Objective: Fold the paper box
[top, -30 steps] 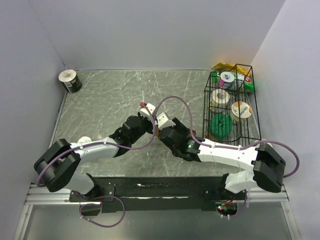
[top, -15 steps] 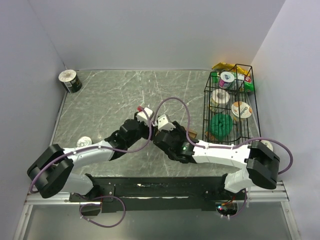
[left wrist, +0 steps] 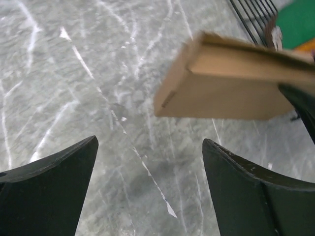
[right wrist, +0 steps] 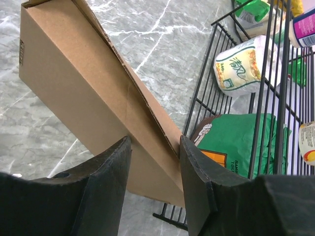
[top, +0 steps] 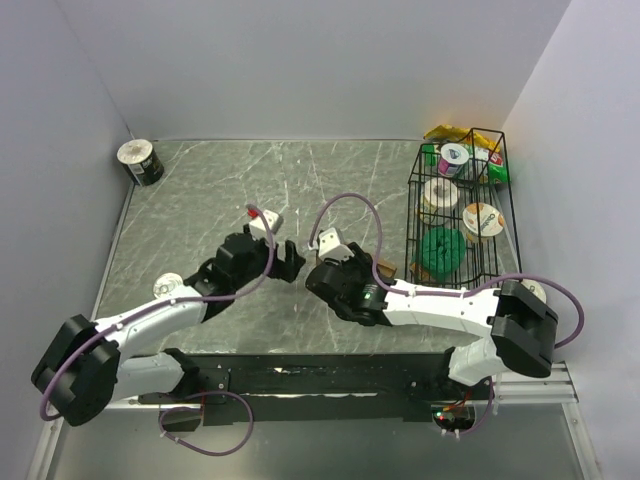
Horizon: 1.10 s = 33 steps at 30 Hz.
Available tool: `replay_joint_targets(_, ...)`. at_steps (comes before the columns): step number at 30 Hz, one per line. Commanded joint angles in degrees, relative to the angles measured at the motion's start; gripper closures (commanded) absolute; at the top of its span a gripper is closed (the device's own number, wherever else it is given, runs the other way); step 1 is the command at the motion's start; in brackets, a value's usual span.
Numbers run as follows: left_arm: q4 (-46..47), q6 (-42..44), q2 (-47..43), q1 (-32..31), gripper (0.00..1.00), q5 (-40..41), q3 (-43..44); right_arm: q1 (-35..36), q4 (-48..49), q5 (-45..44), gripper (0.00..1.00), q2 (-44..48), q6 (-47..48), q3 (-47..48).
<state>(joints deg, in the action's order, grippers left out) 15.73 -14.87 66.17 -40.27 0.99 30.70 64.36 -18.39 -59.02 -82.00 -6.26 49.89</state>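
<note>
The paper box [right wrist: 83, 78] is a thin brown cardboard box, folded shut along its long edge and held tilted above the grey marble table [left wrist: 74, 73]. My right gripper [right wrist: 153, 142] is shut on its lower end, one finger on each broad face. In the left wrist view the box [left wrist: 221, 83] hangs ahead and to the right. My left gripper [left wrist: 150, 142] is open, with only tabletop between its fingers and a clear gap to the box. From above, the left gripper [top: 288, 262] sits just left of the right wrist, which hides most of the box.
A black wire basket [top: 505, 200] stands at the right edge with toilet rolls, cups and a green pack; its near bars [right wrist: 221, 98] run right beside the box. A dark roll [top: 140, 162] stands at the far left corner. A small white disc [top: 166, 286] lies near the left arm.
My left gripper has gone from shut to wide open and drawn back to the left. The right gripper has kept hold of the box.
</note>
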Motion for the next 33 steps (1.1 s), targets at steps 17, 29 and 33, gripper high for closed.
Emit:
replay_joint_targets(17,4.9,-24.5,18.5,5.4,0.12,-15.7,20.5,-0.5,-5.9,5.4,0.49,-0.4,-4.8,-1.6)
replay_joint_targets(29,5.9,-25.1,22.6,5.4,0.59,-16.5,22.8,-0.3,-6.0,5.2,0.49,-1.4,-4.5,-1.3)
replay_joint_targets(33,4.8,-24.3,22.7,5.3,0.68,-15.9,23.2,-0.4,-6.0,5.2,0.49,-1.6,-4.5,-1.2)
